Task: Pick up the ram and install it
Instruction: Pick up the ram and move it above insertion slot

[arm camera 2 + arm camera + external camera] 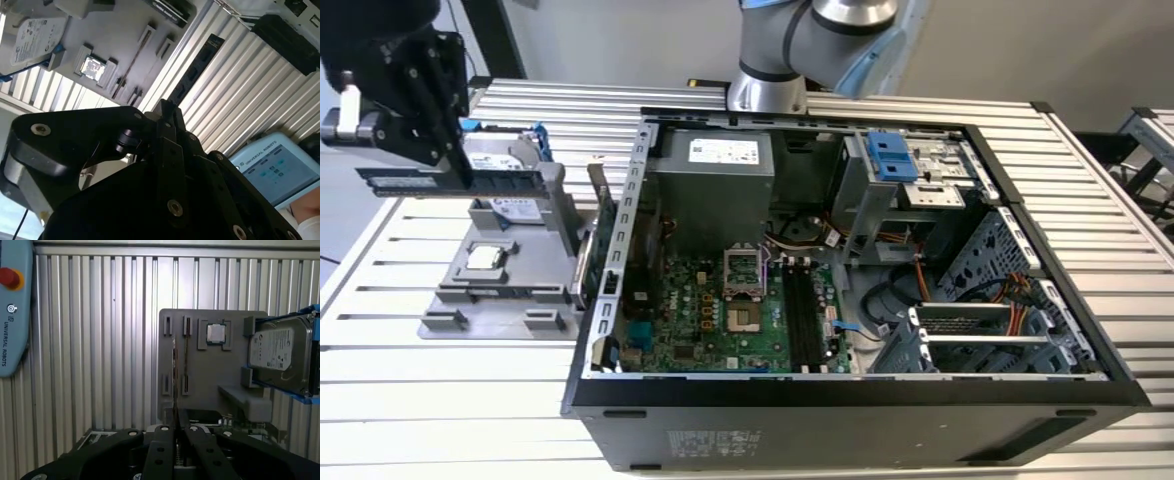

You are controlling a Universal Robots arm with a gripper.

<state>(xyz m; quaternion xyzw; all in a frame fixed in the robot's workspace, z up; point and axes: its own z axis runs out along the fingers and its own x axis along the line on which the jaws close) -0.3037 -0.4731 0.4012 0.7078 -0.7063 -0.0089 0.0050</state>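
Hand (176,432) pinches the ram (197,67) above the grey tray (210,371) — hard drive (277,355), processor (216,333) inside.

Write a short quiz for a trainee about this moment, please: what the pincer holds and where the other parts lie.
1. True or false: the pincer is shut on the memory stick.
2. Choose one: where does the square silver chip lie? A) on the grey holder; B) inside the computer case; C) on the bare slatted table.
3. Fill in the gap: the hard drive sits in a ___ bracket.

Key: 1 true; 2 A; 3 blue.
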